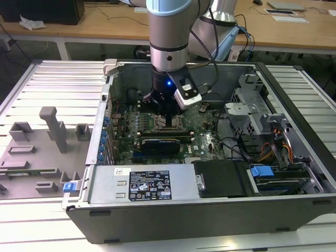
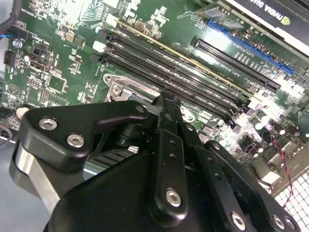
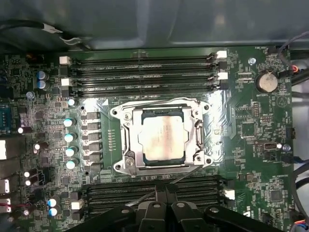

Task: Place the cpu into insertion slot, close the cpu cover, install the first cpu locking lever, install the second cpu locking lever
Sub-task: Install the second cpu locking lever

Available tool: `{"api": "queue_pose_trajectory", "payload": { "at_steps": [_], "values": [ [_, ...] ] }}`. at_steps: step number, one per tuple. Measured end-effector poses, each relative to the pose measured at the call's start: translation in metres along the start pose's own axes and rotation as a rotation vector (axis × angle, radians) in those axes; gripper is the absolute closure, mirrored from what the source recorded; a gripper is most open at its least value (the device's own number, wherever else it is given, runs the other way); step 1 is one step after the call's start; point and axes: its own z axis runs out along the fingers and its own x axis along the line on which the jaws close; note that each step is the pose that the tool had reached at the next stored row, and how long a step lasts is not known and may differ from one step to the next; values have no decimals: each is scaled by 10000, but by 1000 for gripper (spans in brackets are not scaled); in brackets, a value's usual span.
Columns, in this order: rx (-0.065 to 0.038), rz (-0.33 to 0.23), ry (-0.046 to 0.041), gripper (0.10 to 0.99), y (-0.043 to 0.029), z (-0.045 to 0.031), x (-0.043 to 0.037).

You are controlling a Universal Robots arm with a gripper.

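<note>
The cpu (image 3: 161, 137) lies flat in the insertion slot (image 3: 121, 163) on the green board, its pale metal top showing through the cut-out. The cpu cover (image 3: 134, 126) is folded down flat around it. A thin locking lever (image 3: 186, 175) slants out from the socket's edge towards my gripper (image 3: 166, 189). The fingers are shut together, with the tips right by that wire; I cannot tell whether they touch it. In the second wrist view my gripper (image 2: 166, 99) hides most of the socket (image 2: 118, 89). In the exterior view my gripper (image 1: 167, 116) hangs low over the socket (image 1: 167, 126) inside the open computer case.
Black memory slots (image 3: 145, 72) run along both sides of the socket. A black card (image 1: 160, 143) sits just in front of it. The power supply (image 1: 149, 184) and loose cables (image 1: 236, 149) crowd the case. Grey fixtures (image 1: 37, 152) stand at the exterior view's left.
</note>
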Motion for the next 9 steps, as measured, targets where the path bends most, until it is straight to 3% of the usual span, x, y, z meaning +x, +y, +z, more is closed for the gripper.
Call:
{"api": "queue_pose_trajectory", "payload": {
  "at_steps": [2, 3, 5, 8, 9],
  "values": [
    [1, 0, 1, 980, 0, 0, 0],
    [4, -1, 41, 980, 0, 2, 0],
    [22, -6, 394, 980, 0, 5, -6],
    [19, -7, 414, 980, -1, 7, -6],
    [-82, -5, 419, 980, -5, 15, -5]
  ]
}}
